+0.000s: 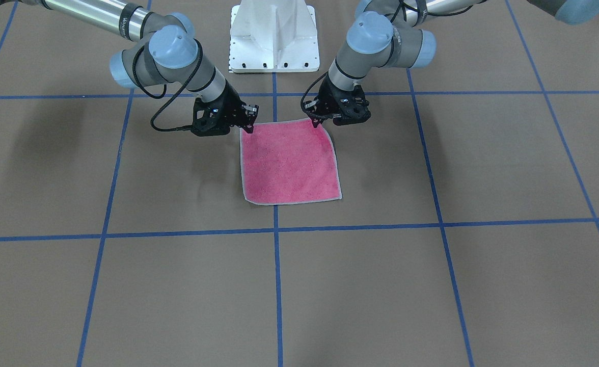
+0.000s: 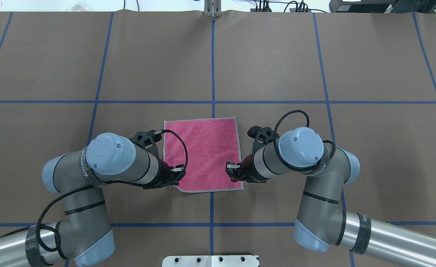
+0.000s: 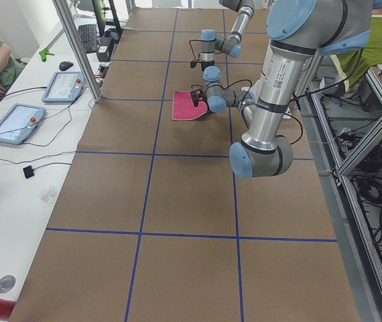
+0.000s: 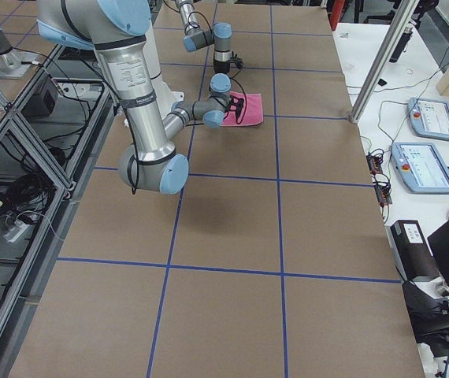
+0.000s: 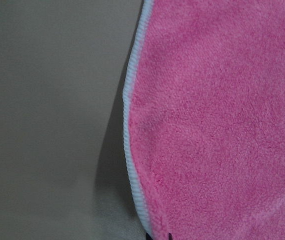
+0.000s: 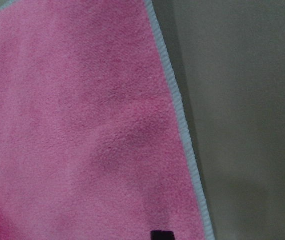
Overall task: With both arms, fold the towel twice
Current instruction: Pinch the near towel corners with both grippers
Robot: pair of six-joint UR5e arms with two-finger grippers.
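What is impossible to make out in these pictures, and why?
- Whether the left gripper and right gripper grip the towel at its corners: in the overhead view each gripper's body hides its jaws, and in the front view they are too small.
- The towel's underside: it lies flat on the table.
- Wrist views: the bottom edge cuts off the jaws.
- Side views: both grippers are too far away.

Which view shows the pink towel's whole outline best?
Exterior front-facing: the pink square terry towel lies almost wholly visible, with all four edges traceable. The overhead view has its near corners covered, the side views show it small and far, and the wrist views show only one or two edges each.
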